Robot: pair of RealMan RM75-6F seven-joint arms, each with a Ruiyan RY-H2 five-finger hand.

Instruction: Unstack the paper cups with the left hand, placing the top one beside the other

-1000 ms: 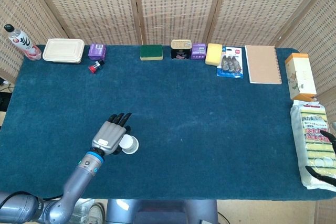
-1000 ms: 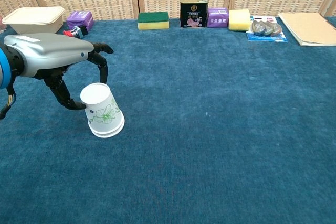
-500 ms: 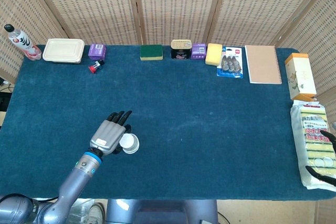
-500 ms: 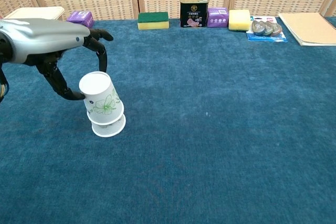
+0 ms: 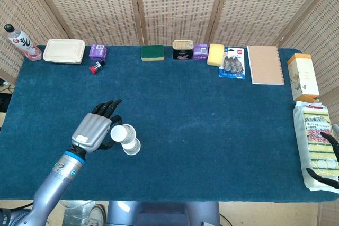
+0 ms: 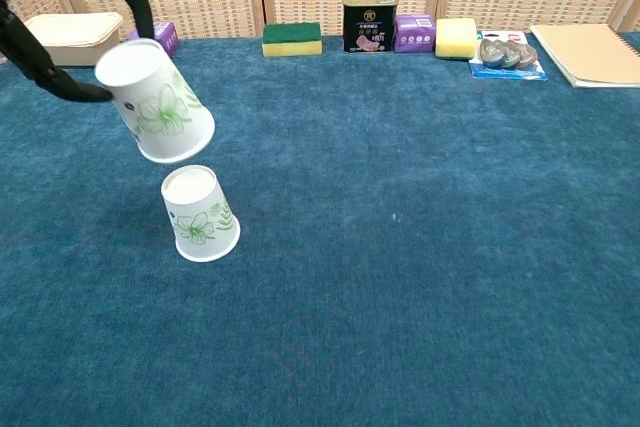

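Note:
Two white paper cups with green leaf prints are apart now. The lower cup (image 6: 200,215) (image 5: 132,146) stands upside down on the blue table cloth. The top cup (image 6: 155,103) (image 5: 119,133) hangs tilted in the air just above and left of it, pinched by my left hand (image 5: 94,128) (image 6: 60,7) between thumb and fingers near its closed end. My right hand (image 5: 327,157) shows only as dark fingers at the far right edge of the head view, over a sponge pack; its state is unclear.
Along the back edge stand a bottle (image 5: 19,42), a lunch box (image 5: 64,51), purple boxes (image 5: 98,52), a green sponge (image 5: 152,52), a tin (image 5: 182,50), a yellow sponge (image 5: 215,54), a notebook (image 5: 265,64). A sponge pack (image 5: 317,144) lies at the right edge.
My left hand has lifted the top cup up and to the left, off the lower cup, which stays upside down on the cloth. The cup now hangs tilted.

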